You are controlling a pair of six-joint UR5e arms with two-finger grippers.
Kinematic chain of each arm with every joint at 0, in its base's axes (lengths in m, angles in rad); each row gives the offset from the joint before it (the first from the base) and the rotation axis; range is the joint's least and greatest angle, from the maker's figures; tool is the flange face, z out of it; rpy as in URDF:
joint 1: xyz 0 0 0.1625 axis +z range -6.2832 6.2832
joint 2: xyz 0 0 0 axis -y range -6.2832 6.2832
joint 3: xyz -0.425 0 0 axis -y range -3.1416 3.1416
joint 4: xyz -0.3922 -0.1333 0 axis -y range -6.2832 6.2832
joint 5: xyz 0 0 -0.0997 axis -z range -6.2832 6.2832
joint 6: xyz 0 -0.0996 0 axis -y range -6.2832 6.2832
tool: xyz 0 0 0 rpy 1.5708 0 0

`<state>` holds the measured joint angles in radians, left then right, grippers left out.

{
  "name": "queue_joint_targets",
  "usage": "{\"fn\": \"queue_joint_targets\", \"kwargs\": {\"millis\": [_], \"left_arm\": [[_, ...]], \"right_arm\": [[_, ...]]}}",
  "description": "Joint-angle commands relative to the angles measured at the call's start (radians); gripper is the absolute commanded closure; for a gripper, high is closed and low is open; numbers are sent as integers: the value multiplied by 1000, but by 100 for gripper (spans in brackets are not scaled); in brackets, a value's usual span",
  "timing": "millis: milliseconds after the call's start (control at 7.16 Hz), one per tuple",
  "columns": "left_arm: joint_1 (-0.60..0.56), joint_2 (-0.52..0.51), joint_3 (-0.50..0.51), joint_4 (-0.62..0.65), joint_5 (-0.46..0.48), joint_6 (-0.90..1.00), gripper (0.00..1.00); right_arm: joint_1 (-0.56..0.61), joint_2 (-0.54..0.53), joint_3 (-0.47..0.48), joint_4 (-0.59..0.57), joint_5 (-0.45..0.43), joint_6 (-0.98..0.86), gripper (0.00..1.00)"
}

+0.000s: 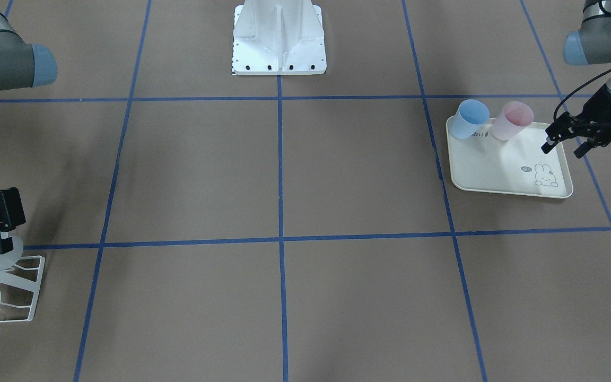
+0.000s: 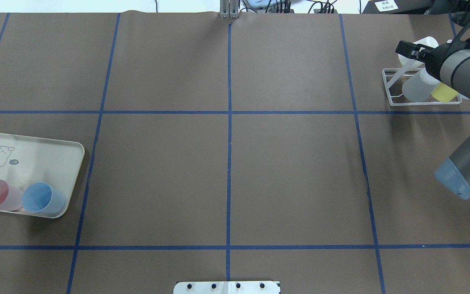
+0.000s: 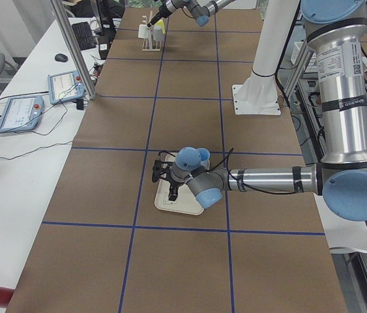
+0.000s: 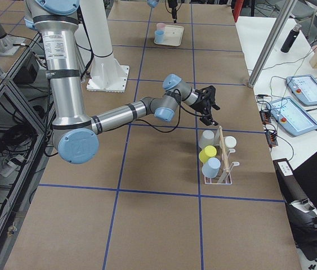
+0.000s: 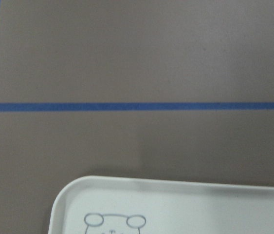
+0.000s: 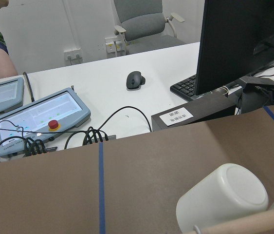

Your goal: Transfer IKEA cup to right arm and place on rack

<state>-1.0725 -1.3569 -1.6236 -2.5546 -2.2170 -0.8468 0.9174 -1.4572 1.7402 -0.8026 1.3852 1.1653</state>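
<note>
At the far right end of the table (image 2: 227, 171), the rack (image 1: 16, 281) carries four cups on its pegs: a frosted cup (image 2: 417, 86), a yellow cup (image 2: 443, 94), a white cup (image 6: 222, 197) and a second blue cup (image 4: 210, 167). All four hang bottoms-up with their mouths over the pegs, each long axis tipped off vertical. Over on the robot's left, the cream tray (image 1: 496, 170) holds a blue cup (image 1: 467, 121) and a pink cup (image 1: 512, 122) side by side at its near-robot end. Both stand upright with mouths up and nothing inside, and the rabbit drawing (image 1: 545, 175) sits at the tray's other end. The right gripper (image 4: 210, 111) hangs just beside the rack, above the frosted cup, with its fingers spread and nothing between them. The left gripper (image 1: 563, 151) hovers over the tray's outer edge, also spread wide and empty, apart from both cups. Some of it is hard to see. The right arm covers the second blue cup from overhead, and the front camera cuts the rack off at its frame edge. From overhead, only one black fingertip of the left gripper pokes into view. The left wrist camera catches just a tray corner and the rabbit's paws. The right wrist camera shows the white cup's closed bottom and a wooden peg.
</note>
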Motion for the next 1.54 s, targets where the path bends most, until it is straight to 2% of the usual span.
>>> {"fn": "queue_joint_targets", "kwargs": {"millis": [0,140,279,838,978,1117,1257,1397], "left_arm": [[9,30,-39,82,-30,2,0],[14,38,-89,124,-35,0,0],[22,94,-170,149,-35,0,0],[156,116,-179,209,-26,-33,0],[158,116,-173,211,-26,-38,0],[160,116,-168,212,-26,-40,29],[160,114,-168,212,-29,-38,99],[161,114,-171,212,-32,-38,100]], "right_arm": [[-8,-15,5,2,0,2,0],[-15,-17,5,2,-2,2,0],[-15,-17,5,2,-2,2,0],[-25,-15,7,2,-3,2,0],[-25,-15,7,2,-3,2,0],[-25,-15,7,2,-3,2,0],[-25,-15,7,2,-3,2,0],[-25,-15,7,2,-5,2,0]]}}
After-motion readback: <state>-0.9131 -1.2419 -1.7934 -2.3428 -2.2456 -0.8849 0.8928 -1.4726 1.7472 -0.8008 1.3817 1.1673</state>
